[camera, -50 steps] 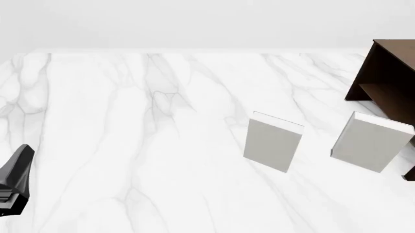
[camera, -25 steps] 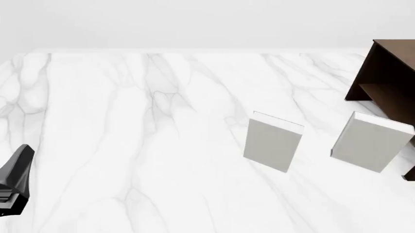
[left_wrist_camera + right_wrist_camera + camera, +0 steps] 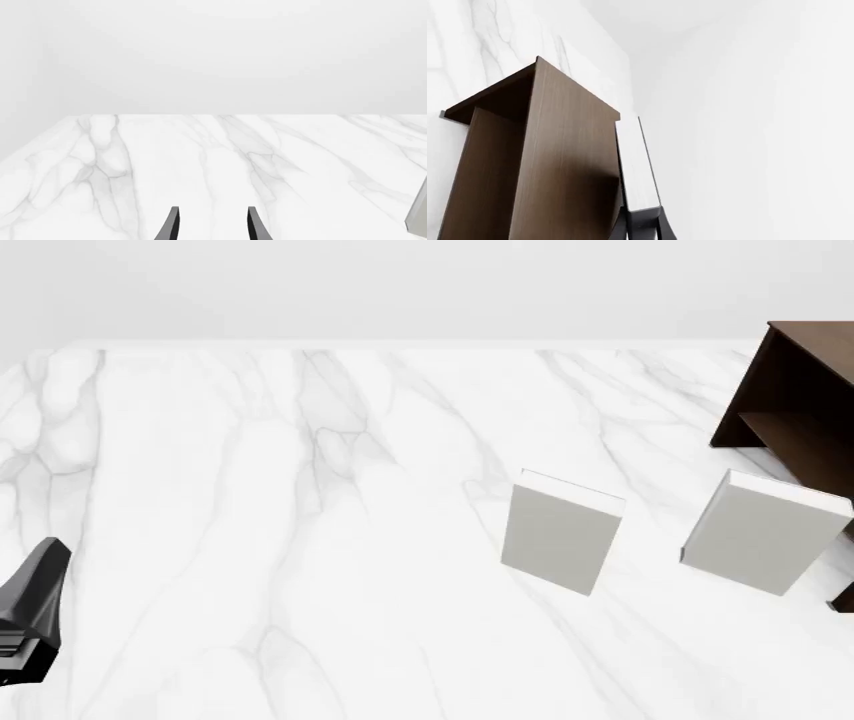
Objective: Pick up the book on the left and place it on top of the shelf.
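In the right wrist view a thin book [image 3: 636, 160] shows edge-on: white page edges with a thin dark line of cover along one side. My right gripper [image 3: 643, 223] is shut on its near end and holds it against the dark brown wooden shelf [image 3: 554, 165]. The shelf also shows at the right edge of the front view [image 3: 801, 390]. The right gripper and the dark book are out of the front view. My left gripper [image 3: 212, 226] is open and empty, low over the marble table; it sits at the front left [image 3: 34, 605].
Two light grey-white books stand on the white marble table [image 3: 267, 490], one at middle right [image 3: 562, 530], one beside the shelf [image 3: 763, 532]. An edge of a grey book [image 3: 419, 215] shows in the left wrist view.
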